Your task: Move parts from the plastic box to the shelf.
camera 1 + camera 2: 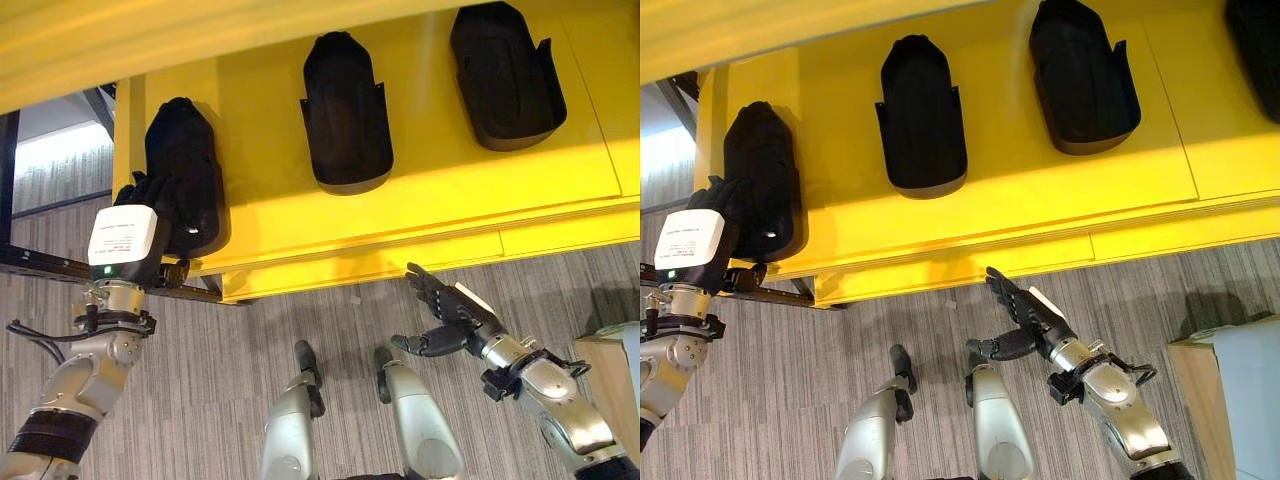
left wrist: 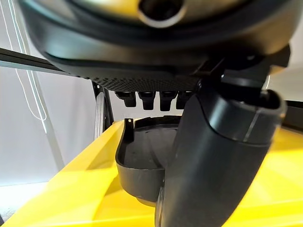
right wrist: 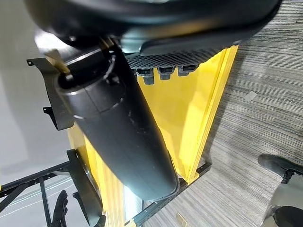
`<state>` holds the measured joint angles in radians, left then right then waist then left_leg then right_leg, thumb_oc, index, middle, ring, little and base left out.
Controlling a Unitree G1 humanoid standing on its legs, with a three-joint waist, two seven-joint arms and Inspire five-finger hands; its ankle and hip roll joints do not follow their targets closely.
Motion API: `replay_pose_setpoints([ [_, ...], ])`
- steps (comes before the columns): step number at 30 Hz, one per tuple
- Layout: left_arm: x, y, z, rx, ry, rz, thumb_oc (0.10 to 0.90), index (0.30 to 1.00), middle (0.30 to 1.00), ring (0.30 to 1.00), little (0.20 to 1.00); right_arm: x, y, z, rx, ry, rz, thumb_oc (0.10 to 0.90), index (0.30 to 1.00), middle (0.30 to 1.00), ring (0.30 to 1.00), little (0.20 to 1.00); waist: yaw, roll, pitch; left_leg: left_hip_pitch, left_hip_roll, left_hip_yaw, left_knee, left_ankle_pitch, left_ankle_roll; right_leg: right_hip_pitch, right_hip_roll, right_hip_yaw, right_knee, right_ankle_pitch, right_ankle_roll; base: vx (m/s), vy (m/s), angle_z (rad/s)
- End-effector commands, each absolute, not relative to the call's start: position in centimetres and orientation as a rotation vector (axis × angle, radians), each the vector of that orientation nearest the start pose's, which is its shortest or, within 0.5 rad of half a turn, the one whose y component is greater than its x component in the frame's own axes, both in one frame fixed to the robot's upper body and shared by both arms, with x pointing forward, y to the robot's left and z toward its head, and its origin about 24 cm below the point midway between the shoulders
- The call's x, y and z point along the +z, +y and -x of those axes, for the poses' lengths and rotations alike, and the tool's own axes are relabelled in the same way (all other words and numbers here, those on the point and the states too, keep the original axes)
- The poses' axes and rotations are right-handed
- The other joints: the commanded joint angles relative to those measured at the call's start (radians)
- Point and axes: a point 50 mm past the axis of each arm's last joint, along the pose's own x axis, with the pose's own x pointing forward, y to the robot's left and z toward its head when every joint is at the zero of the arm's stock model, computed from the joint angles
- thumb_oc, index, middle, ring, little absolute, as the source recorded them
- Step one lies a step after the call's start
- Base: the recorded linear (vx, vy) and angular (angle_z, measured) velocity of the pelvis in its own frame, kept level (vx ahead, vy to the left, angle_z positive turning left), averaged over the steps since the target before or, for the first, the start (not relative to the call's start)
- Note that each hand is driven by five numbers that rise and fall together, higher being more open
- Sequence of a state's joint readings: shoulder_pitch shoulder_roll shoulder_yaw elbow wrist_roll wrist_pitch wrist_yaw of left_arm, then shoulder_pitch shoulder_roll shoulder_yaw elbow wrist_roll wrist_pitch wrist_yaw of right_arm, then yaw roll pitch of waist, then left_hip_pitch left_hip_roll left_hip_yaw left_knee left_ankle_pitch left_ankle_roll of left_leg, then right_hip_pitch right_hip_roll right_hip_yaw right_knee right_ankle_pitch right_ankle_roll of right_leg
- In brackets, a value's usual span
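Four black parts (image 1: 347, 115) lie spaced along the yellow shelf (image 1: 440, 215). The left robot hand (image 1: 150, 205) is open at the leftmost part (image 1: 185, 160), seemingly to seat it; the right robot hand (image 1: 440, 318) hangs spread, empty.

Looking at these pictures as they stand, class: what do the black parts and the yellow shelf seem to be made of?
Black parts: probably moulded plastic, matte; thin uniform walls, a hollow interior and little tabs on the sides suggest it. Yellow shelf: likely painted sheet metal, smooth with a soft sheen; flat panels with straight seams and a folded front edge, though painted board cannot be ruled out.
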<state>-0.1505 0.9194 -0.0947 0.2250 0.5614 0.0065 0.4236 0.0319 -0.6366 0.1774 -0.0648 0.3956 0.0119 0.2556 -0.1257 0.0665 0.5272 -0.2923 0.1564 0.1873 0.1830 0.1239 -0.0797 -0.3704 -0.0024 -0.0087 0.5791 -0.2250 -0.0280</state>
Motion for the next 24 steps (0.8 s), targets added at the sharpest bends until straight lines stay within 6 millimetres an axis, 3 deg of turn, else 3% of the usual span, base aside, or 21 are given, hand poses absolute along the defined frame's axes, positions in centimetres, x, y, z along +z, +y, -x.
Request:
replay_pose_setpoints([
  [1, 17.5, 32.8, -27.9, 0.513, -0.308, -1.508, 0.900, 1.000, 1.000, 1.000, 1.000, 9.5, -19.4, -24.7, 0.501, -0.102, 0.192, 0.900, 1.000, 1.000, 1.000, 1.000, -0.025, -0.038, -0.063, 0.026, -0.003, -0.031, 0.072, -0.104, 0.030, 0.025, -0.074, -0.065, -0.007, 0.007, 0.033, 0.00, 0.000, 0.00],
  [24, 17.5, 32.7, -29.0, 0.554, -0.277, -1.499, 0.900, 1.000, 1.000, 1.000, 1.000, 9.7, -19.3, -24.7, 0.519, -0.088, 0.199, 0.900, 1.000, 1.000, 1.000, 1.000, -0.044, -0.048, -0.070, 0.032, 0.004, -0.024, 0.080, -0.103, 0.027, 0.028, -0.073, -0.059, 0.000, 0.008, 0.030, 0.00, 0.000, 0.00],
])
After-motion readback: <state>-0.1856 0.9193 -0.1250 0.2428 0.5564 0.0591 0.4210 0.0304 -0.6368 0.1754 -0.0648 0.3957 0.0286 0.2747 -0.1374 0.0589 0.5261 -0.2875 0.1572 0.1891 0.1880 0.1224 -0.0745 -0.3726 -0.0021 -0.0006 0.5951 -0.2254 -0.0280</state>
